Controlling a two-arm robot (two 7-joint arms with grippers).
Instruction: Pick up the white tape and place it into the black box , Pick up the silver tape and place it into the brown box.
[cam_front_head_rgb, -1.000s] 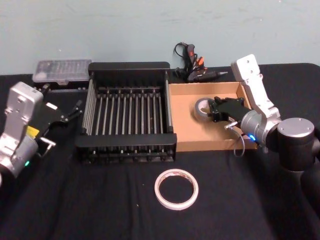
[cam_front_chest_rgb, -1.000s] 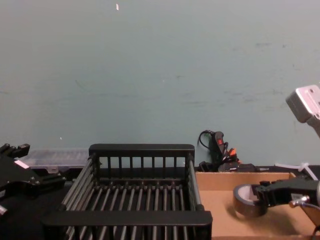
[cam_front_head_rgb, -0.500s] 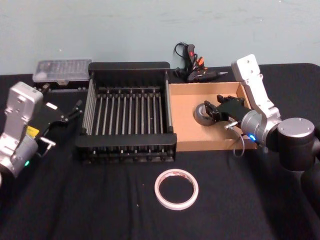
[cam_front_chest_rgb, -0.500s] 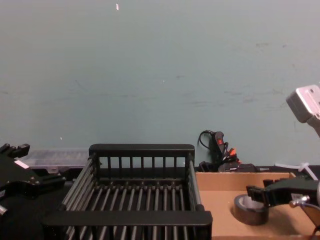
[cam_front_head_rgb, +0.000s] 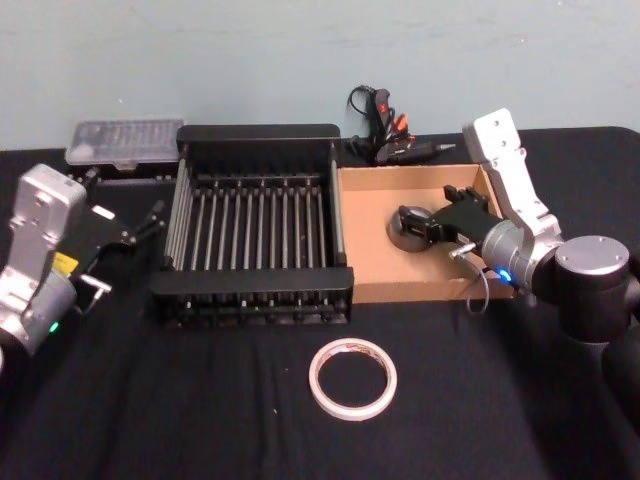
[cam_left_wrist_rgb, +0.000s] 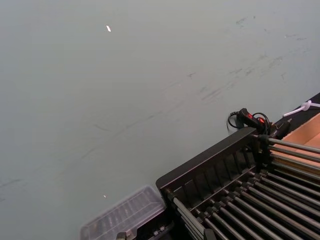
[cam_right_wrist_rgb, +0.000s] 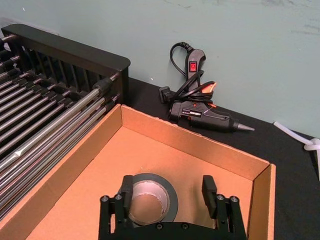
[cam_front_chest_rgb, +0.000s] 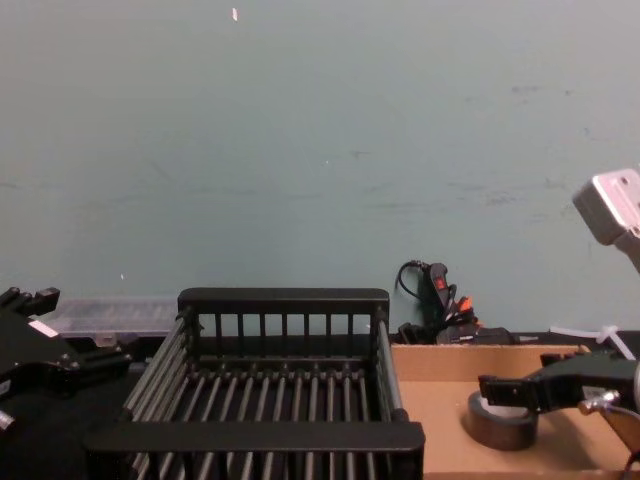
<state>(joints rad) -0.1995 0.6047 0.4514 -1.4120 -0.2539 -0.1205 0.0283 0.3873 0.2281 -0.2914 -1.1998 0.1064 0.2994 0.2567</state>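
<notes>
Lying flat on the floor of the brown box (cam_front_head_rgb: 365, 250), the silver tape (cam_right_wrist_rgb: 150, 202) sits just under the right gripper (cam_right_wrist_rgb: 169, 194), whose fingers stand spread apart, one partly hiding its rim. The white tape (cam_front_head_rgb: 352, 378) rests well apart, before the black box (cam_front_head_rgb: 255, 288). The left gripper (cam_front_head_rgb: 130, 225) is parked; I cannot tell its finger state.

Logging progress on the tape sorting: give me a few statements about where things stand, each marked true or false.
1. The silver tape lies flat on the floor of the brown box. True.
2. The white tape sits inside the black box. False: it lies on the table in front of the box.
3. The right gripper is open above the silver tape. True.
4. The left gripper holds the white tape. False: it holds nothing, parked left of the black box.
</notes>
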